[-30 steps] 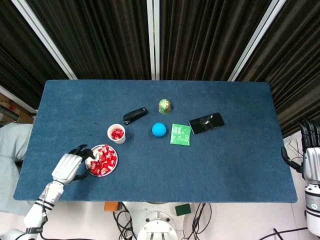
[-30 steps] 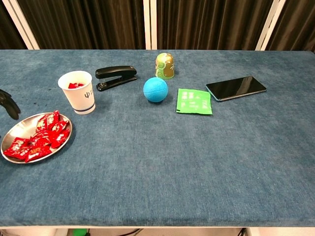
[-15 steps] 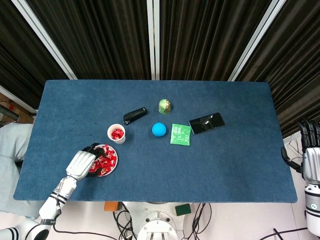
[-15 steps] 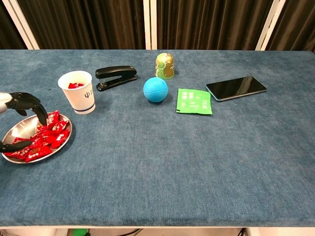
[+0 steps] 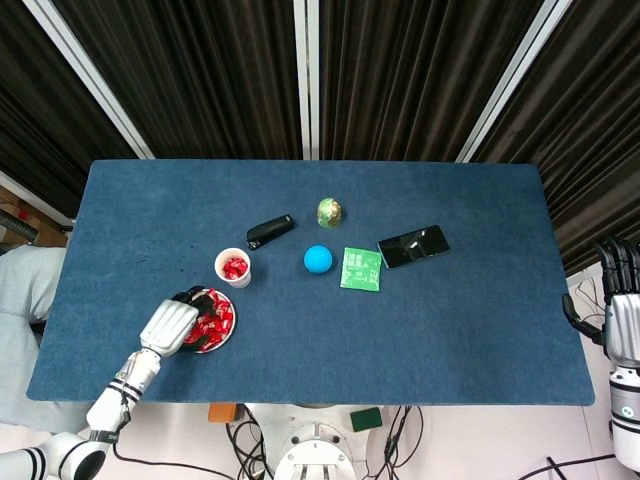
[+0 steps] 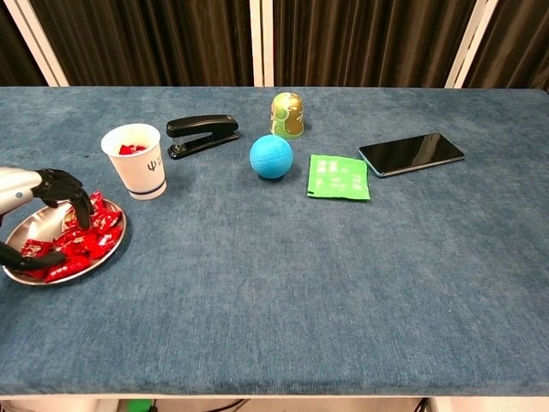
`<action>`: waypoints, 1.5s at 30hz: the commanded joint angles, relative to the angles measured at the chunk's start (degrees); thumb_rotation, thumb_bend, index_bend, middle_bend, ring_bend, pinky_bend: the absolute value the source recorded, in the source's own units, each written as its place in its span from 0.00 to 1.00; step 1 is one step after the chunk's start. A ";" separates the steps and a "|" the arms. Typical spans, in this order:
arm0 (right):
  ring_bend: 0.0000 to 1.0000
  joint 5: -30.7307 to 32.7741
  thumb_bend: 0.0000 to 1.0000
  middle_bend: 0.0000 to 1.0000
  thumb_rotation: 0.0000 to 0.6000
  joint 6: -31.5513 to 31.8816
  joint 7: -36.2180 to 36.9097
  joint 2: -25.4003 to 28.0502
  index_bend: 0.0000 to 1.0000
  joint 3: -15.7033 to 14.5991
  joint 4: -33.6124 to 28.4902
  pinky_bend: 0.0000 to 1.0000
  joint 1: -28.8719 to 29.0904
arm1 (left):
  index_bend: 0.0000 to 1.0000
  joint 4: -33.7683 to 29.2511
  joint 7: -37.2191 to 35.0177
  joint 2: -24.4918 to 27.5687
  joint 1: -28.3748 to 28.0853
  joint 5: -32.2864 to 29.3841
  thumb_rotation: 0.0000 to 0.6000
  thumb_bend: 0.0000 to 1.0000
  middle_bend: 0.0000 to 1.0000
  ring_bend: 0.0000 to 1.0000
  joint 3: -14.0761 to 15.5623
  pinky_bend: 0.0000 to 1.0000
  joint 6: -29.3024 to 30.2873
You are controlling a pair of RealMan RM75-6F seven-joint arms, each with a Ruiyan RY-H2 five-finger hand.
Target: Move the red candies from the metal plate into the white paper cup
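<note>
Head view: left robot hand (image 5: 172, 326) sits over the metal plate (image 5: 222, 335) at 8 o'clock on the bench (image 5: 450, 320), covering much of the red candies (image 5: 212, 320); paper cup (image 5: 233, 267) stands just beside the plate at 1 o'clock, apparently kept near for short transfers. Right robot hand (image 5: 622, 322) idles off the bench at 3 o'clock, fingers apart, holding nothing. Chest view: left robot hand (image 6: 34, 215) has fingers (image 6: 79, 202) curled down onto the candies (image 6: 77, 245), thumb low opposite, probably set for a pinch; whether a candy is gripped, cannot tell.

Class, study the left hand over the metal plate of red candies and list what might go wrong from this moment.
1. The left hand reaches into a heap of red candies; it may lift several and drop some.
2. Pressing near the metal plate rim may tip it.
3. The white paper cup stands close behind and looks light; a passing hand may topple it.
</note>
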 commanded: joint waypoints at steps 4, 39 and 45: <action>0.00 0.02 0.34 0.00 1.00 -0.02 -0.18 0.02 0.00 -0.01 -0.11 0.00 0.00 | 0.44 0.10 0.70 -0.28 -0.43 -0.55 1.00 0.27 0.27 0.12 -0.05 0.29 -1.18; 0.00 0.06 0.34 0.00 1.00 0.05 -0.10 -0.12 0.00 0.02 0.05 0.00 -0.01 | 0.60 -6.75 -1.39 5.34 0.71 3.30 1.00 0.37 0.31 0.12 -1.89 0.30 6.45; 0.00 -0.05 0.34 0.00 1.00 0.41 0.01 -0.11 0.00 -0.05 -0.04 0.00 -0.21 | 0.60 -7.23 -3.32 6.93 -1.62 1.47 1.00 0.37 0.31 0.12 -6.19 0.30 5.88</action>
